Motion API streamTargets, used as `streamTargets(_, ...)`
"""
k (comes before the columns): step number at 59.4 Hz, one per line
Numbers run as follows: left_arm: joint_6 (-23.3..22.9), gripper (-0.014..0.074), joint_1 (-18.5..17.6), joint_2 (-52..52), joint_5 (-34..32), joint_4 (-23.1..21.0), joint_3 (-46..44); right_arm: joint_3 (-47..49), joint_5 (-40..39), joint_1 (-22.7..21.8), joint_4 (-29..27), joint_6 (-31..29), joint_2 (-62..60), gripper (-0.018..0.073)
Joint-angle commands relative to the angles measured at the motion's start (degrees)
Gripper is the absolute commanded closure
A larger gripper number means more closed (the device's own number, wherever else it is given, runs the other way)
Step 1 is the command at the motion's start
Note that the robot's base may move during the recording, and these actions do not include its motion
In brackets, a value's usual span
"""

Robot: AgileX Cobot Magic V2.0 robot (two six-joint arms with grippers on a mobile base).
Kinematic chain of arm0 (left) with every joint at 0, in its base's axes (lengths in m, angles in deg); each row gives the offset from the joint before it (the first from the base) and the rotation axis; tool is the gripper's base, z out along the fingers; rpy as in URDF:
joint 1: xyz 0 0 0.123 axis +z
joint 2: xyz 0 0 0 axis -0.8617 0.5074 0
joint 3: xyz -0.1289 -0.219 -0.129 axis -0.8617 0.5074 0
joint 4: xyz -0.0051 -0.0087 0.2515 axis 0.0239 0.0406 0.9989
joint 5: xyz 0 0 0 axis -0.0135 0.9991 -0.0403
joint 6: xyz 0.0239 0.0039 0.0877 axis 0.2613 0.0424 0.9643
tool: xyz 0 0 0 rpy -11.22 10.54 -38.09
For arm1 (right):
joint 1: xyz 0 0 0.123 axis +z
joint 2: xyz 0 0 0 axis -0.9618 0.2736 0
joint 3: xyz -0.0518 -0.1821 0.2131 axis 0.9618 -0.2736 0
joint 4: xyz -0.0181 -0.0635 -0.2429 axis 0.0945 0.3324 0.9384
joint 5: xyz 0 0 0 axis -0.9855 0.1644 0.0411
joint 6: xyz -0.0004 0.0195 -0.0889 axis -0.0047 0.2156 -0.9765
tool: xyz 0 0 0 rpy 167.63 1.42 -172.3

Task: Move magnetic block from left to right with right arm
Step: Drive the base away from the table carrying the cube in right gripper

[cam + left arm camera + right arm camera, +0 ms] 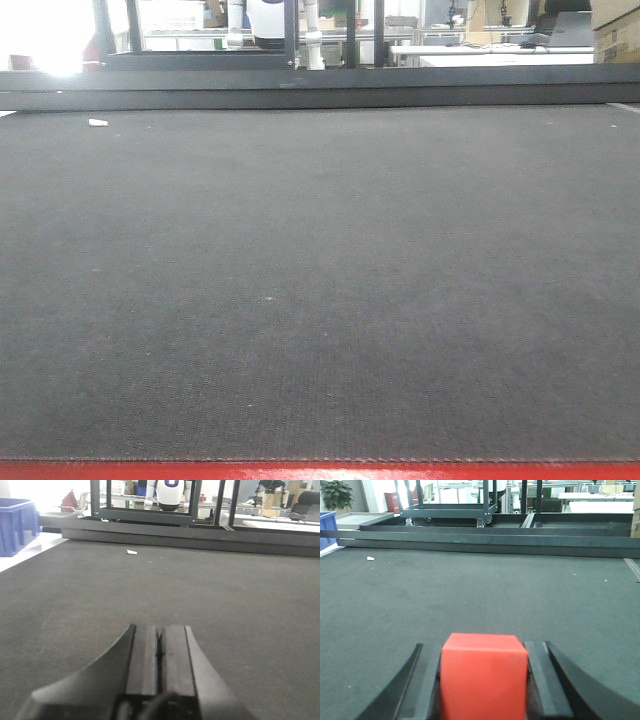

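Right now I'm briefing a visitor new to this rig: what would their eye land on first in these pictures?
The red magnetic block, bottom centre of the right wrist view, held between the right gripper's jaws, bright against the dark mat. Next, the left gripper, low in its own wrist view, jaws shut on nothing. Last, a small white scrap lying far back on the mat's left.

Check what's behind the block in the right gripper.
Behind the block, clamped in the right gripper, open dark mat runs to a black rail, with a white scrap far left. The block hides the mat directly beyond and beneath it.
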Motion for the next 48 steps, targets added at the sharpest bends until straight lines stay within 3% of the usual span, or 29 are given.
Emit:
streamTargets(1, -0.4, 0.0712, -0.6, -0.8, -5.3, 0.0, 0.5, 1.4, -5.5, -0.3, 1.0, -0.5, 0.8, 0.0419)
streamTargets(48, -0.4, 0.0712, -0.6, -0.8, -5.3, 0.0, 0.5, 1.4, -5.5, -0.3, 1.0, -0.5, 0.8, 0.0419)
